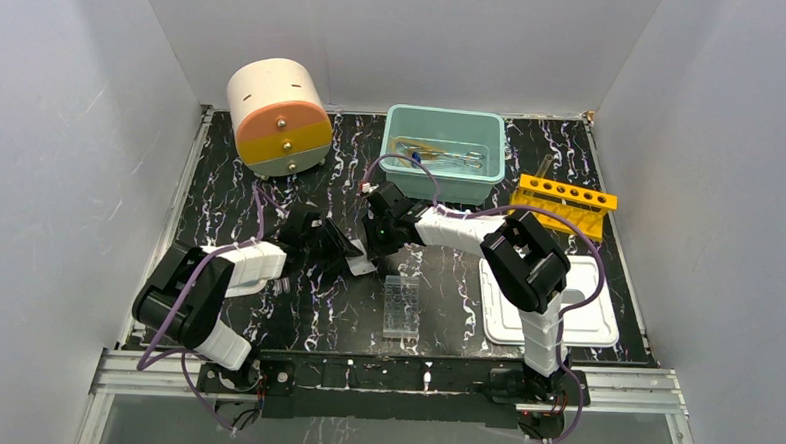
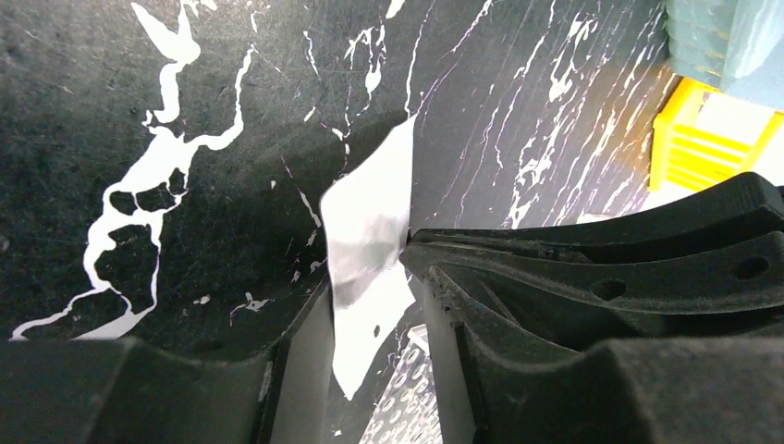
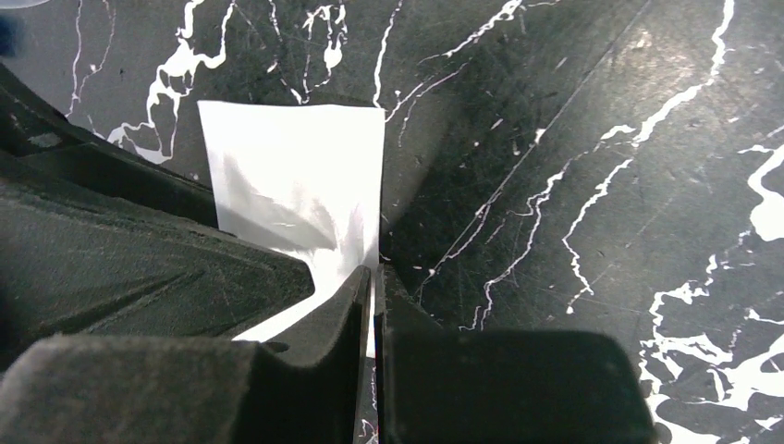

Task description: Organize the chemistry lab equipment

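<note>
one white paper sheet [image 3: 296, 157] sits at the middle of the black marbled table [image 1: 467, 260], between the two grippers. the right gripper [image 3: 374, 296] is clamped on the sheet's right edge, jaws pressed together with only the paper between them. the left gripper [image 2: 374, 370] has its fingers spread apart, one on each side of the sheet's lower part; whether either pad touches the paper cannot be told. the sheet is oblong, bent and partly raised off the table, its free edge pointing away from the right gripper.

one clear well plate [image 1: 401, 307] lies flat just nearer the arm bases than the sheet, its long axis running near to far. one teal bin [image 1: 397, 152] stands at the back, with metal tongs [image 1: 450, 156] lying across it left to right. one yellow holed rack [image 1: 565, 203], one cream-and-orange drum [image 1: 278, 117] and one white tray [image 1: 585, 325] are also on the table.
</note>
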Controlling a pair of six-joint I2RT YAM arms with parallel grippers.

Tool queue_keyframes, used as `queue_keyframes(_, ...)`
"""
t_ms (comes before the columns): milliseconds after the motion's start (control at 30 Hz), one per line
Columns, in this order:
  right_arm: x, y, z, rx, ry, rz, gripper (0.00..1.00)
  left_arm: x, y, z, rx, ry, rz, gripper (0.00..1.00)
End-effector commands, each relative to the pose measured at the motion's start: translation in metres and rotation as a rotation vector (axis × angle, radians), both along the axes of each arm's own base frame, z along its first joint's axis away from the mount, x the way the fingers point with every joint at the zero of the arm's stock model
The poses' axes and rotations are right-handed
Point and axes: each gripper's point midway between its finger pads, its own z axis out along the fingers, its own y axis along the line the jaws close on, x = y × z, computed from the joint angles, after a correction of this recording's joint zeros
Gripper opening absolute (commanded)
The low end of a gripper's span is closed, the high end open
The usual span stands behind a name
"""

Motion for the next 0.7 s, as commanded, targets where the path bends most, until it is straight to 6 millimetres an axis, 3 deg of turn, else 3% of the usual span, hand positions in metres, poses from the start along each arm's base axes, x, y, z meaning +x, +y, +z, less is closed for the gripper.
queue_keyframes(0,-0.038,-0.032,-0.052,-0.164,0.148,0.052,0.14,0.004,-0.006,0.004,-0.027,-0.084,-0.046,0.35)
queue_keyframes(167,-0.034,-0.030,-0.050,-0.164,0.138,0.046,0.14,0.004,-0.008,0.008,-0.030,-0.099,-0.070,0.20)
queue_keyframes(300,-0.029,-0.028,-0.044,-0.160,0.121,0.030,0.15,0.005,-0.008,0.011,-0.014,-0.110,-0.091,0.00)
queue_keyframes(367,-0.022,-0.028,-0.035,-0.146,0.102,0.018,0.15,0.005,-0.008,0.016,-0.005,-0.126,-0.105,0.00)
queue_keyframes(533,0.007,-0.028,0.024,-0.031,0.040,-0.029,0.24,0.010,-0.005,0.046,0.041,-0.214,-0.164,0.00)
queue_keyframes(667,0.026,-0.026,0.092,0.155,-0.035,-0.008,0.38,0.012,-0.010,0.085,0.048,-0.344,-0.266,0.00)
